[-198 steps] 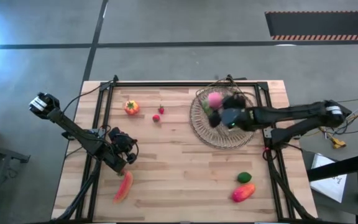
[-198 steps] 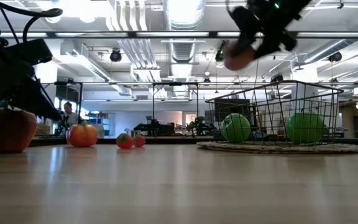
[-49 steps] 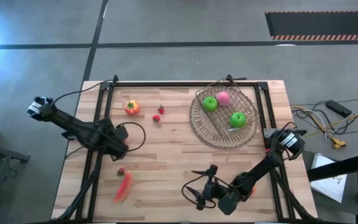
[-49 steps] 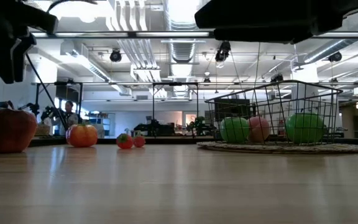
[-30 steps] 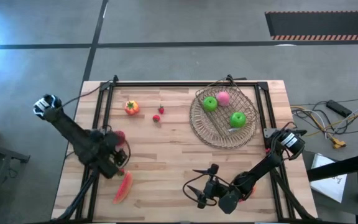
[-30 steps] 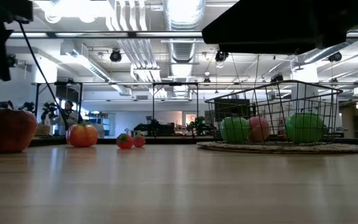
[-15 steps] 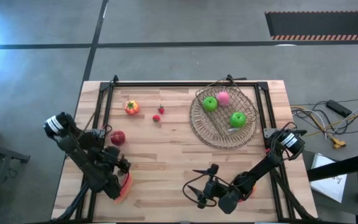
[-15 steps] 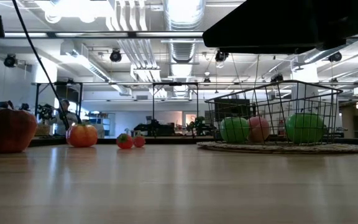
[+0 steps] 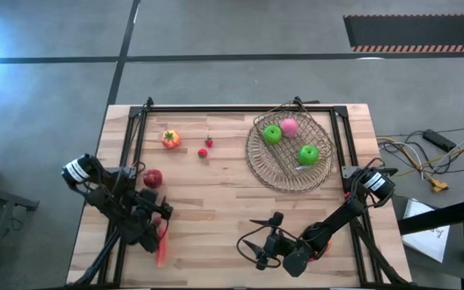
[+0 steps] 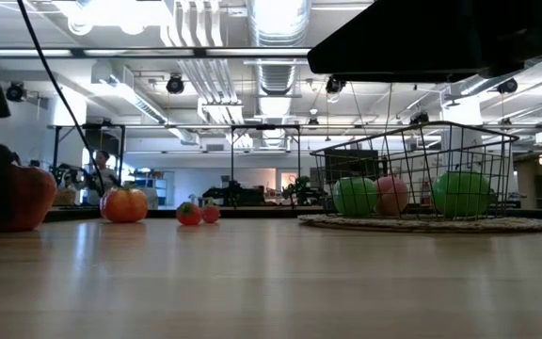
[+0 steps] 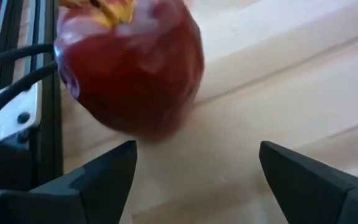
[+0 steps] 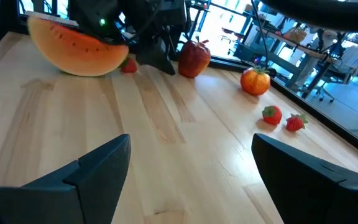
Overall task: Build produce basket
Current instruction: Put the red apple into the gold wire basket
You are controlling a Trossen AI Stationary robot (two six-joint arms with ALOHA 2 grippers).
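Note:
The round tan basket (image 9: pixel 290 165) at the table's far right holds two green apples (image 9: pixel 272 134) (image 9: pixel 308 154) and a pink peach (image 9: pixel 289 126). A red apple (image 9: pixel 152 178) lies on the wood at the left. A red-orange melon-like slice (image 12: pixel 73 40) with a small strawberry (image 12: pixel 128 65) beside it lies nearer the front edge. My left gripper (image 11: pixel 197 162) hangs open and tilted down between slice and apple, the apple (image 11: pixel 129 68) just beyond its fingertips. A tomato (image 9: pixel 170 138) and two strawberries (image 9: pixel 205 147) sit at the far left. My right gripper (image 9: pixel 252 242) waits open near the front edge.
Black frame rails (image 9: pixel 131 145) run along the table's left, far and right sides. The right arm (image 9: pixel 337 225) stretches over the table's near right corner, with a bit of red produce (image 9: pixel 322 250) showing under it. Bare wood lies in the table's middle.
My left gripper has come down toward the table and toward the near edge, rolling its wrist, and now sits low between the red apple and the slice. Its fingers have opened. The apple, covered a second ago in the high view, now shows. The pink peach has moved into the basket.

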